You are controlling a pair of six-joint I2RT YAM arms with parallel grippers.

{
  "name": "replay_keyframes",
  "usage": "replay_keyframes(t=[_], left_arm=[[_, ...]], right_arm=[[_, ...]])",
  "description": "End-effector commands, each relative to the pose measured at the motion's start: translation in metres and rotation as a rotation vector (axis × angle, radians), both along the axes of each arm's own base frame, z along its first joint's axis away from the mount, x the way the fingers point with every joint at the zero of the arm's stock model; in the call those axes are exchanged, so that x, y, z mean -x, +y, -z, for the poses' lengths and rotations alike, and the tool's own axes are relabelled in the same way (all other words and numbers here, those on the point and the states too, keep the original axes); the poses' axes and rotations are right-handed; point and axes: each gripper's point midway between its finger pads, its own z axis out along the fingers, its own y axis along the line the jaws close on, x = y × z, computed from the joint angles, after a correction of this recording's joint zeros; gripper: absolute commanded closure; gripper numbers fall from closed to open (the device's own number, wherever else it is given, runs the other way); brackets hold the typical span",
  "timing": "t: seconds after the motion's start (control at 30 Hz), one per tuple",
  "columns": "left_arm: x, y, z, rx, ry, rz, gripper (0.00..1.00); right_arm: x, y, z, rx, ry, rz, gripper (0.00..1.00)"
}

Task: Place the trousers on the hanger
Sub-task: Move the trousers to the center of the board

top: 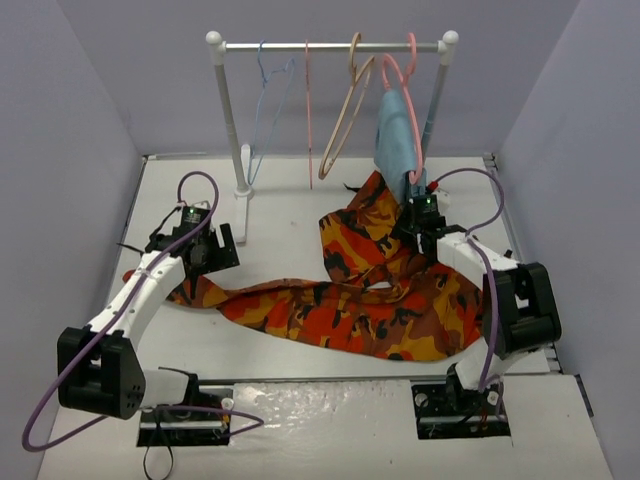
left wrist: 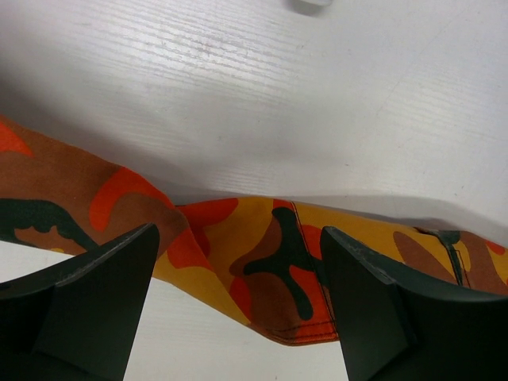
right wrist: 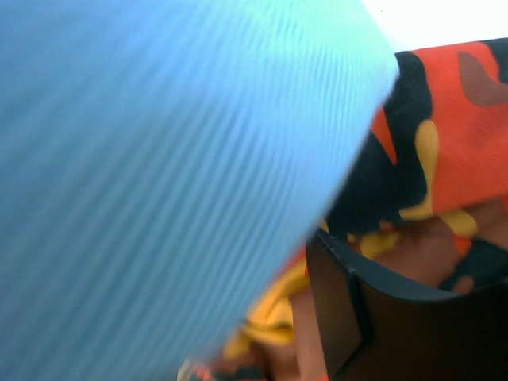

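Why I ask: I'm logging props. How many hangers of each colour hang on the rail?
Light-blue hangers: 1
Pink hangers: 2, one carrying the light-blue garment
Tan hangers: 1
Total: 4

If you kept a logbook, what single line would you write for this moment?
left gripper: open over trousers leg end | right gripper: at bunched top, grip unclear | trousers: mostly on table | hanger: bare, on rail
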Motion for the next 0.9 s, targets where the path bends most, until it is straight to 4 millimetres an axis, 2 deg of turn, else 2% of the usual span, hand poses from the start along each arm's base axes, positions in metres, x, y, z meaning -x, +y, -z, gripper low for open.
replay_keyframes(t=[0.0, 0.03, 0.1, 0.23, 0.33, 0.4, 0.47, 0.53, 0.6, 0.67, 0.73, 0.77, 0.83, 0.87], left_arm=[[-0.006, 0.004, -0.029, -0.014, -0.081, 0.001, 0.2], [-0.005, 0.004, -0.028, -0.014, -0.08, 0.001, 0.2], [-0.003, 0.005, -0.029, -0.014, -0.079, 0.0, 0.2], [0.001, 0.006, -0.035, -0.017, -0.083, 0.001, 0.2], [0.001, 0.008, -0.045, -0.02, -0.108, -0.008, 0.2], [0.001, 0.01, -0.054, -0.022, -0.129, -0.017, 0.2], [0.003, 0.012, -0.06, -0.025, -0.141, -0.03, 0.2], [0.006, 0.014, -0.063, -0.025, -0.146, -0.046, 0.2], [0.01, 0.02, -0.066, -0.035, -0.158, -0.075, 0.2], [0.014, 0.027, -0.072, -0.04, -0.18, -0.105, 0.2], [0.02, 0.034, -0.073, -0.055, -0.189, -0.137, 0.2], [0.022, 0.037, -0.072, -0.059, -0.189, -0.146, 0.2], [0.025, 0.038, -0.07, -0.061, -0.187, -0.148, 0.2], [0.025, 0.037, -0.068, -0.056, -0.184, -0.14, 0.2]], right_arm=[[-0.035, 0.001, -0.019, -0.008, -0.114, 0.053, 0.51], [-0.036, 0.002, -0.015, -0.004, -0.108, 0.053, 0.53], [-0.037, 0.004, -0.013, 0.023, -0.11, 0.035, 0.66], [-0.038, 0.028, -0.036, 0.08, -0.168, -0.087, 1.0], [-0.026, 0.075, -0.066, 0.121, -0.246, -0.243, 1.0], [-0.009, 0.128, -0.09, 0.12, -0.312, -0.386, 1.0], [0.002, 0.171, -0.106, 0.138, -0.36, -0.513, 1.0], [0.026, 0.229, -0.109, 0.128, -0.382, -0.68, 1.0], [0.061, 0.287, -0.106, 0.112, -0.394, -0.862, 1.0], [0.083, 0.327, -0.094, 0.151, -0.391, -1.017, 1.0], [0.111, 0.354, -0.069, 0.199, -0.338, -1.144, 0.91], [0.119, 0.364, -0.063, 0.2, -0.325, -1.187, 0.87], [0.128, 0.37, -0.059, 0.182, -0.31, -1.231, 0.77], [0.128, 0.369, -0.061, 0.183, -0.311, -1.227, 0.68]])
